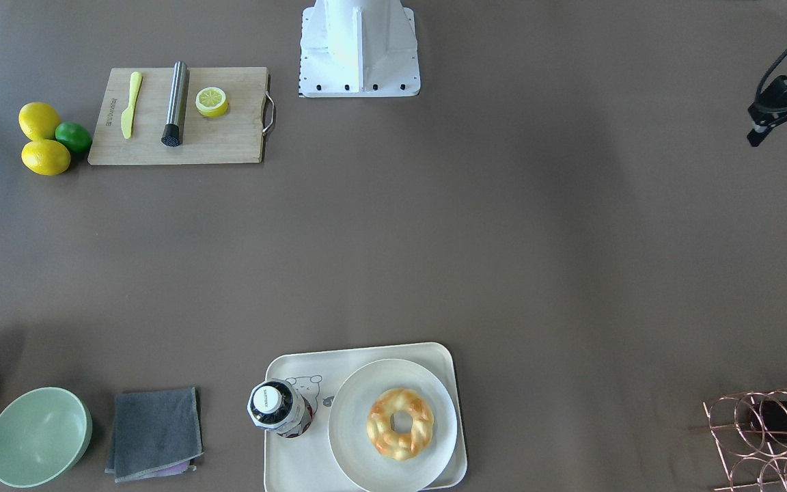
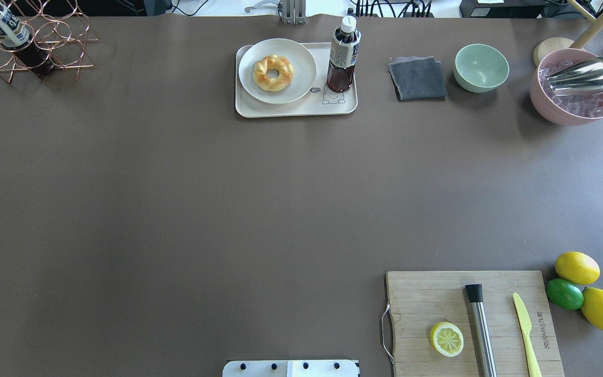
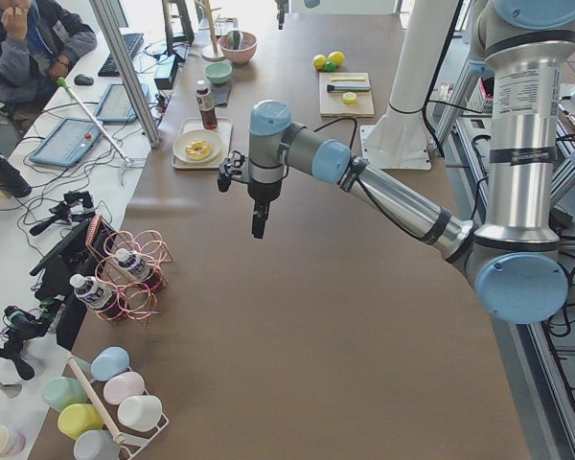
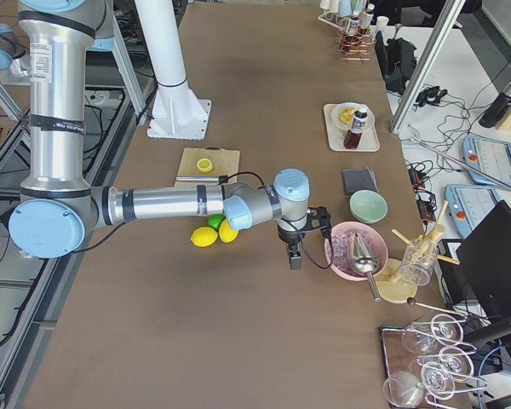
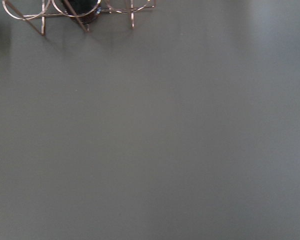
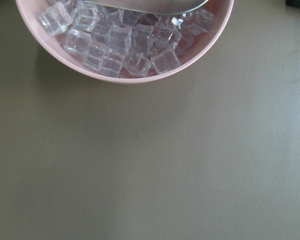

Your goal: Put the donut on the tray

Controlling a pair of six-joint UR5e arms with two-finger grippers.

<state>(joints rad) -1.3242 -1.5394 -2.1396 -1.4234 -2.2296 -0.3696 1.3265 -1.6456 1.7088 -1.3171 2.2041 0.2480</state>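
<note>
The donut (image 1: 400, 424), a golden braided ring, lies on a round off-white plate (image 1: 352, 410) that sits on the cream tray (image 1: 291, 471) at the table's far middle. It also shows in the overhead view (image 2: 273, 73), with the tray (image 2: 291, 109) under it. A dark drink bottle (image 2: 343, 57) stands upright on the same tray. My left gripper (image 3: 258, 228) hangs over bare table, far from the tray. My right gripper (image 4: 295, 260) hangs beside the pink ice bowl. Both are open. Neither holds anything that shows.
A wooden cutting board (image 2: 437, 298) with a lemon half (image 2: 446, 339), a steel muddler and a yellow knife lies near the right. Lemons and a lime (image 2: 565, 293) sit beside it. A green bowl (image 2: 481, 67), grey cloth (image 2: 417, 78), pink ice bowl (image 6: 125, 75) and copper bottle rack (image 2: 34, 47) line the far edge.
</note>
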